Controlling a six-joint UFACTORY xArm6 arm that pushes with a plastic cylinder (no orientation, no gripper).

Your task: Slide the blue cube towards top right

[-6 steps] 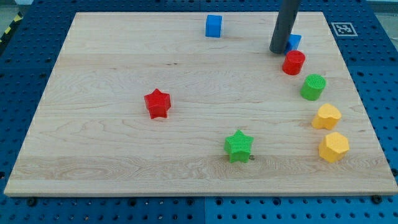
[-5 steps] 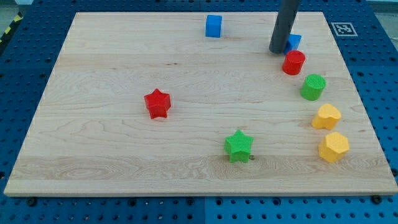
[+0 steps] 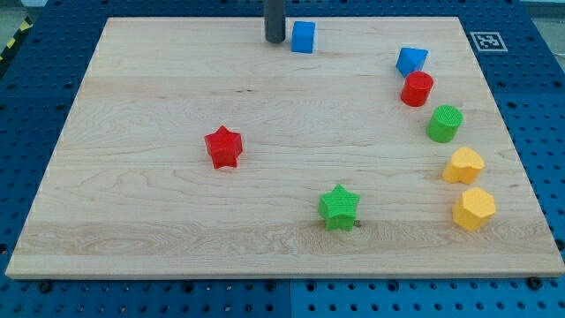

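Observation:
The blue cube (image 3: pixel 303 37) sits near the top edge of the wooden board (image 3: pixel 159 203), a little right of centre. My tip (image 3: pixel 274 40) stands just to the cube's left, with a narrow gap between them. A second blue block (image 3: pixel 411 61), wedge-like in shape, lies at the upper right, just above the red cylinder (image 3: pixel 417 89).
A green cylinder (image 3: pixel 444 124) and two yellow blocks (image 3: pixel 463 165) (image 3: pixel 474 208) run down the right side below the red cylinder. A red star (image 3: pixel 223 147) lies left of centre and a green star (image 3: pixel 339 208) at bottom centre. A marker tag (image 3: pixel 486 40) sits off the top right corner.
My tip has moved from beside the second blue block at the upper right across to the left of the blue cube. No block has moved.

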